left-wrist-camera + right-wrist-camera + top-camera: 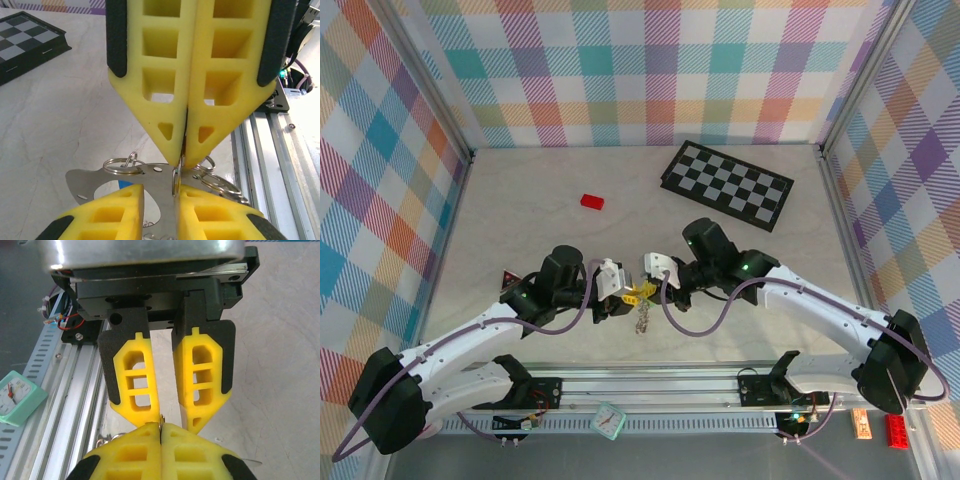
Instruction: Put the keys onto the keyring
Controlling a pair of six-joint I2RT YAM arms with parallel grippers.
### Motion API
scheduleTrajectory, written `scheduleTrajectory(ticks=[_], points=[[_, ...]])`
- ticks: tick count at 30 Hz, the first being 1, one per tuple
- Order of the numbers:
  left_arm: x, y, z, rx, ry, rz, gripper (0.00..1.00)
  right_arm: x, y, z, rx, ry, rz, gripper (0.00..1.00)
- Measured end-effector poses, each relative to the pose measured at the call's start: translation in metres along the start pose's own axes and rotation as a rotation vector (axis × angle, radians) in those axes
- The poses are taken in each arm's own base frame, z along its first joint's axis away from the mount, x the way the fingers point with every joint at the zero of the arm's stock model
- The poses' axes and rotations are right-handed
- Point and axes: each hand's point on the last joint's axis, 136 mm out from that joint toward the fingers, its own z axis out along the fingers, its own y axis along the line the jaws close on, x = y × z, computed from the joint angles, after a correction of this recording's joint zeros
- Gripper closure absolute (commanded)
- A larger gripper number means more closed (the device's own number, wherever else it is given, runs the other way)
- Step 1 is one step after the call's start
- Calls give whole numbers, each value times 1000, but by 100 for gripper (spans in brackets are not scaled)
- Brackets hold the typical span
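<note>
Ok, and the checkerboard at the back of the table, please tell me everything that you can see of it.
The checkerboard is a flat rectangular board with black and pale squares inside a slightly raised black rim. It looks rigid, perhaps plastic or wood. It lies flat on the far right part of the table, turned at an angle to the table's edges. Nothing touches it or rests on it. The red block lies apart from it, to its left.
</note>
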Motion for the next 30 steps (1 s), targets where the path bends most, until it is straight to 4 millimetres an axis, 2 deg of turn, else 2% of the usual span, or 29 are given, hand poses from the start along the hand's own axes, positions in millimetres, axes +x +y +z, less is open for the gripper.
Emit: scheduleTrajectory(ticks=[10, 13, 16, 17, 18, 19, 20, 27, 30], points=[[-2, -2, 0, 16, -7, 2, 71, 5, 1, 3, 8, 36, -23, 100], [-3, -3, 0, 21, -9, 2, 80, 6, 1, 4, 6, 38, -24, 100], [-3, -5, 1, 33, -11, 1, 98, 5, 1, 5, 4, 38, -28, 100], [-2, -6, 1, 41, -11, 2, 100, 5, 1, 5, 6, 38, -28, 100], [-2, -6, 1, 42, -8, 0, 100, 6, 0, 5, 8, 39, -27, 94], [-1, -6, 2, 45, -8, -6, 100, 6, 0, 5, 11, 40, -21, 81], [-1, -7, 2, 46, -8, -8, 100, 6, -1, 5, 14, 37, -12, 76], [-10, -2, 2, 27, -51, -15, 100, 8, -7, -18, 87, -82, 90, 71], [-11, -2, 3, 22, -66, -22, 100, 11, -8, -17, 96, -106, 129, 71]])
